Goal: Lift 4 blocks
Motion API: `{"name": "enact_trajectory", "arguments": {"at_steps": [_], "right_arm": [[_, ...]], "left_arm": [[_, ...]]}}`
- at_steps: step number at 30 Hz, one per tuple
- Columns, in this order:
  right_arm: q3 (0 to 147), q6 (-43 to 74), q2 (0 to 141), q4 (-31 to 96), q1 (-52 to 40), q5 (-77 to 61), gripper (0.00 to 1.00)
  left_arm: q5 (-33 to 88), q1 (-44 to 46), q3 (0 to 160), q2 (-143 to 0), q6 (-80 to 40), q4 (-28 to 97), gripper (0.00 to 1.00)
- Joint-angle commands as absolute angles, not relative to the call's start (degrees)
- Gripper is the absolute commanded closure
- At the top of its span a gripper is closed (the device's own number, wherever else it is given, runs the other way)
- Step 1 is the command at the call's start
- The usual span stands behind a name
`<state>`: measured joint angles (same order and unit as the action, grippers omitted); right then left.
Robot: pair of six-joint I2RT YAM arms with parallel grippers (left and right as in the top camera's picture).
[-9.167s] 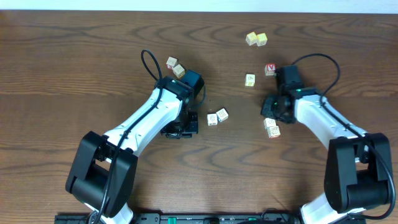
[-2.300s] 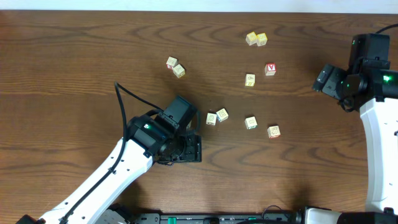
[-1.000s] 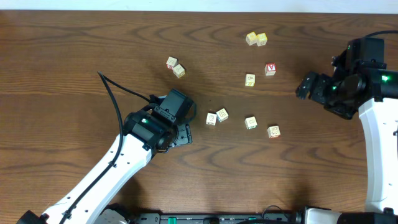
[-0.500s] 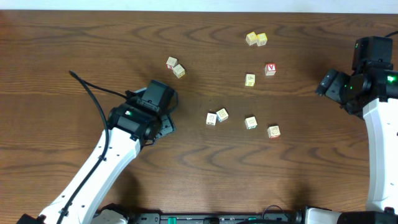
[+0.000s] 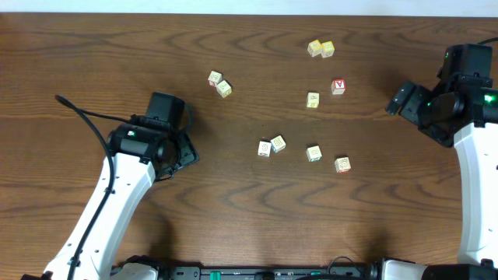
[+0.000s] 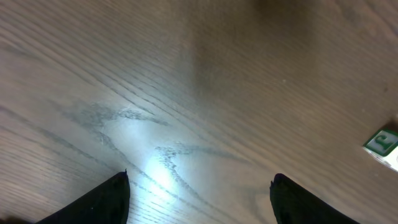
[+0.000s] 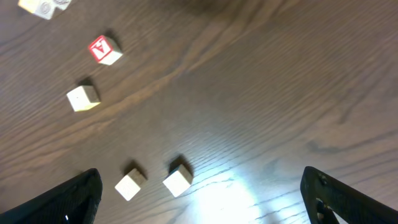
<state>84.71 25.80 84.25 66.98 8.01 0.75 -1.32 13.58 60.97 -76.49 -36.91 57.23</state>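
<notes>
Four cream blocks (image 5: 313, 153) sit in a loose row just below centre of the overhead frame. Two are just beside each other at the left end and two are spaced out toward the right, all flat on the surface (image 5: 93, 47), none lifted.

Left tool (image 5: 182, 152) hovers at mid-left, jaws spread wide with nothing between them. Its own camera shows only bare grain between the fingertips. It's well apart from the row, so my read is it's standing clear rather than lining up a grab.

Right tool (image 5: 402, 101) is over at the right edge, gaping and empty too, angled toward the middle. From there its camera takes in the red-faced cube (image 7: 104, 51) and several pale ones, a handy lookout spot, I'd say.

Yellow-topped cubes (image 5: 320, 49) lie up top, not part of this job.

The surface is dark brown wood with bold wavy grain, and a bright glare (image 6: 155, 177) shines off it in both wrist views. Of the room, just a pale strip (image 5: 233, 6) along the top edge.
</notes>
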Motion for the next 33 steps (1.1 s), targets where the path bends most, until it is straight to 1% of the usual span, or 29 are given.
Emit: {"name": "enact_trajectory", "arguments": {"at_steps": [1, 20, 24, 33], "right_arm": [[85.4, 26.8, 83.6, 67.0, 7.2, -1.7, 0.01], [85.4, 26.7, 83.6, 67.1, 7.0, -13.8, 0.01], [85.4, 26.7, 83.6, 67.4, 7.0, -14.0, 0.01], [85.4, 26.1, 83.6, 68.4, 7.0, -14.0, 0.01]], "left_arm": [[2.2, 12.6, 60.2, -76.9, -32.8, 58.0, 0.27], [2.6, 12.6, 60.2, -76.9, -32.6, 59.8, 0.27], [3.6, 12.6, 60.2, -76.9, -30.2, 59.9, 0.28], [4.2, 12.6, 60.2, -76.9, -30.0, 59.9, 0.28]]}}
